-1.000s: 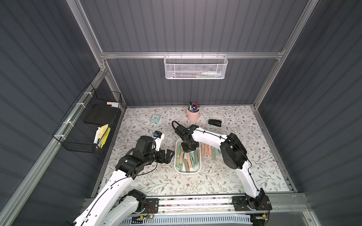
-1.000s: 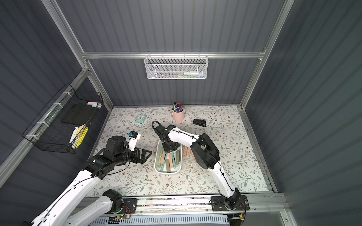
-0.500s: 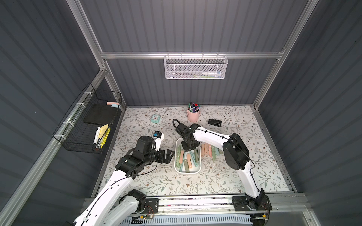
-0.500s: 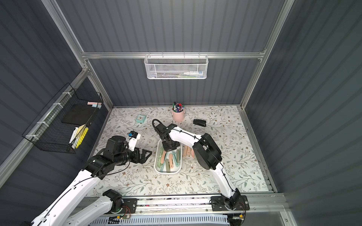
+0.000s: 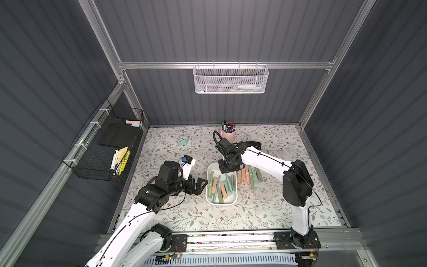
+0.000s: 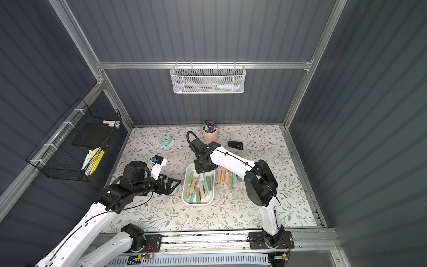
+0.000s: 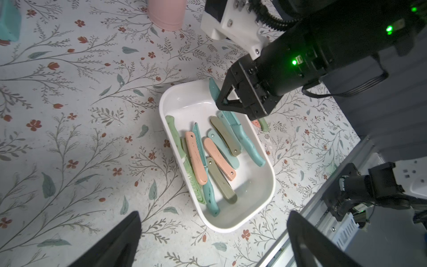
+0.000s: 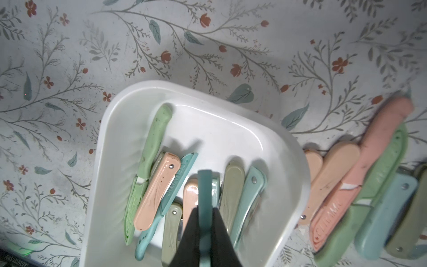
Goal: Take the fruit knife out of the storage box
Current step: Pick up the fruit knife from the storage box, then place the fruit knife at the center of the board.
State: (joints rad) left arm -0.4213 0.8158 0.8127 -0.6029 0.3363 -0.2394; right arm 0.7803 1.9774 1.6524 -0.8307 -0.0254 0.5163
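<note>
Teal fruit knife (image 8: 205, 185) now pinched in right gripper (image 7: 225, 101), over far end of storage box (image 7: 184, 101).
Jaws have just closed narrow on it; a second ago they were not quite shut. Grasp looks made. Lifting clear and setting down remain, likely by the knife row (image 5: 249, 175) beside the box. Right wrist view: knife edge-on in the pinch. Left wrist view: its tip angled up past the rim. Both top views: knife handle showing below the gripper. Left gripper (image 5: 201, 186) wide open, empty, just beside the box.
</note>
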